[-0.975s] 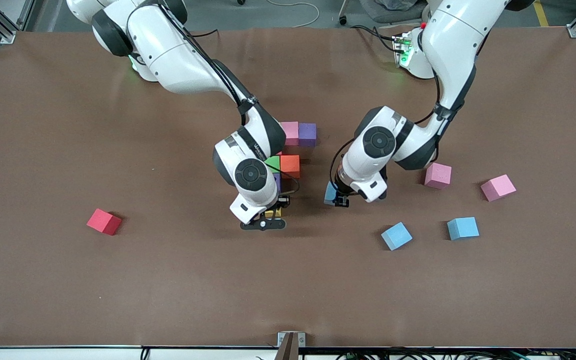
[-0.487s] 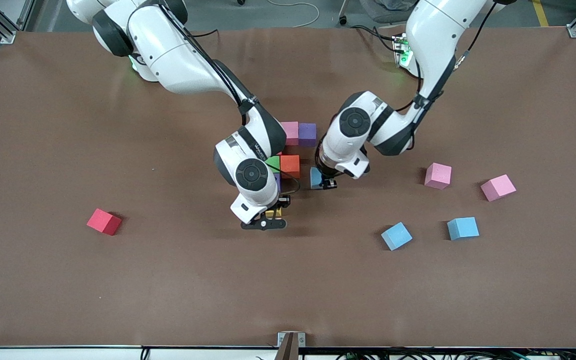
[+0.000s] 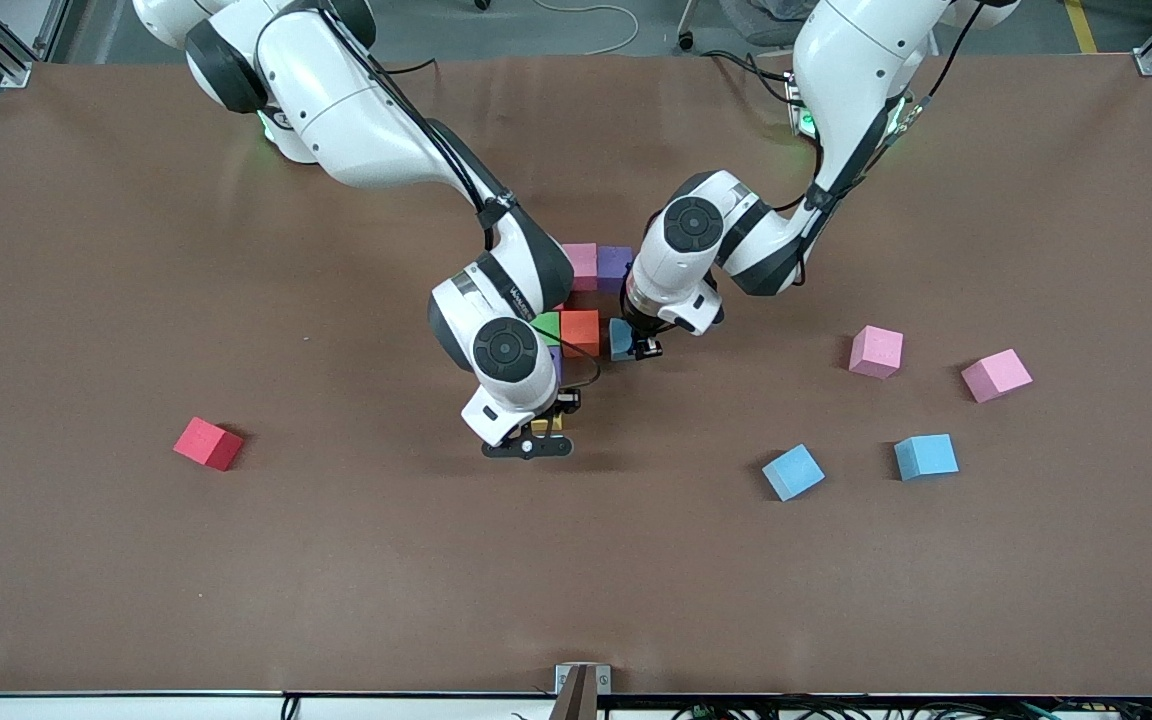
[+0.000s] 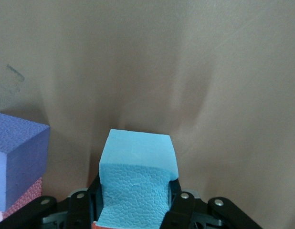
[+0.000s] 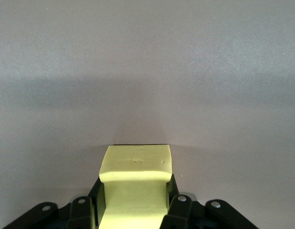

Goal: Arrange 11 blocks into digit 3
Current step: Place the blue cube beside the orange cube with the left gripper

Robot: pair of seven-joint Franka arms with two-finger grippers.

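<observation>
Blocks are gathering near the middle of the tabletop [image 3: 136, 560], and the one you should watch is the light blue block [image 3: 620, 339] in the left gripper [image 3: 644, 349]. A second ago it hung well off the cluster toward the left arm's end; now it sits just beside the orange block [image 3: 581, 331], touching it or very nearly so. The left wrist view shows the fingers [image 4: 182, 202] clamped on both sides of that blue block, with a purple block [image 4: 18, 162] close by.

Your right gripper [image 3: 528, 447] has not moved over that second. It is closed on a yellow block [image 5: 134, 183] low over the tabletop, on the side of the cluster nearer the front camera. Whether that yellow block rests on the surface, you cannot tell.

The cluster shows pink [image 3: 581, 266] and purple [image 3: 615, 266] side by side toward the robots' edge, then green [image 3: 545, 326] and orange; the right arm hides the rest.

This reads as the blue block being seated as the next piece of the middle bar. Release looks like the next call. Loose pieces lie apart: a red block [image 3: 208, 443] toward the right arm's end, two blue [image 3: 793, 472] [image 3: 926, 456] and two pink [image 3: 876, 351] [image 3: 996, 375] toward the left arm's end, so much of the digit is unbuilt.
</observation>
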